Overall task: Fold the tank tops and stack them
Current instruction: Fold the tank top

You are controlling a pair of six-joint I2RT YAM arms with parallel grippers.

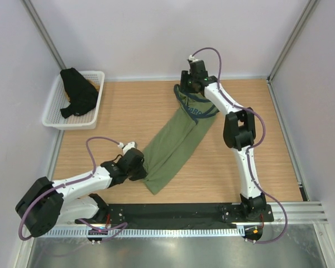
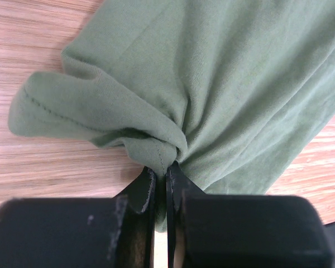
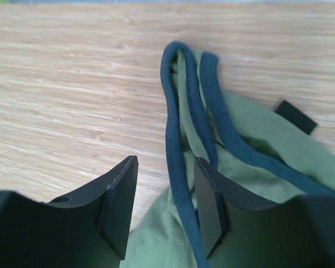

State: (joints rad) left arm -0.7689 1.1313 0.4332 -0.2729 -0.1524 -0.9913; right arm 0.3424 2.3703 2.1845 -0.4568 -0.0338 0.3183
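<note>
green top (image 1: 176,142) lay stretched slantwise across the table (image 1: 257,111). i saw my left gripper (image 2: 166,174) clamped on its hem and my right gripper (image 3: 165,167) with jaws apart at its neck end. black top (image 1: 78,96) sat in the basket (image 1: 52,119).

We find bare table (image 1: 123,111) open between the basket (image 1: 67,126) (black tank top (image 1: 77,97) inside, far-left corner) and the olive tank top (image 1: 173,145), which stretches diagonally across the middle. The left arm (image 1: 84,181) and right arm (image 1: 237,131) crowd the cloth's two ends.
</note>
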